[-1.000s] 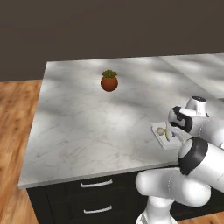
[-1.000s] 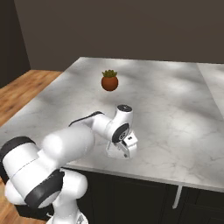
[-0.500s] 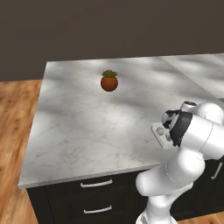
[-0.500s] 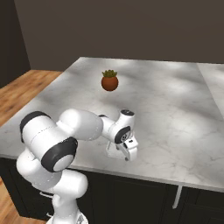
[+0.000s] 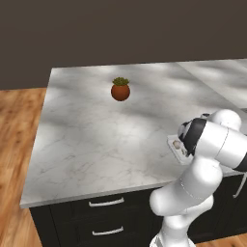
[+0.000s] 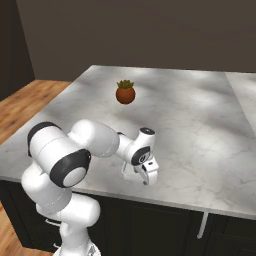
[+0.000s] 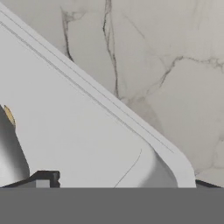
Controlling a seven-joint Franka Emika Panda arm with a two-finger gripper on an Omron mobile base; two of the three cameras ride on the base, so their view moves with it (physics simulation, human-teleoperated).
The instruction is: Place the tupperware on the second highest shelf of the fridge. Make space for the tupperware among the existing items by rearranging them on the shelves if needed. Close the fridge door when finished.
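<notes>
Tupperware (image 5: 178,147): small shallow rectangular box, clear-white plastic, rounded corners. Left base view shows a pale round lump in the open box; hand view shows its flat white inside floor with a raised rim and one rounded corner, plus a small yellow sliver at the left edge. It lies flat on the marble counter (image 5: 96,140), close to the front edge, toward the right front corner as the left base view has it.

Gripper (image 6: 146,175): pointing down, right over the box at the front edge. In the right base view the two pale fingers (image 6: 143,178) stand open, with the box hard to make out under the hand. Can't tell whether the pads touch the box walls: in the left base view the forearm covers most of the box, and in the hand view the tips are barely visible at the bottom. No grip confirmed; box rests on the counter.

Around: round brown plant pot (image 5: 120,90) with green leaves stands upright near the counter's back edge, well apart from the box. Dark cabinet below the front edge with bar-handled drawers (image 5: 107,217). Wood floor (image 5: 17,120) off the left edge. Nothing stands between pot and box.
</notes>
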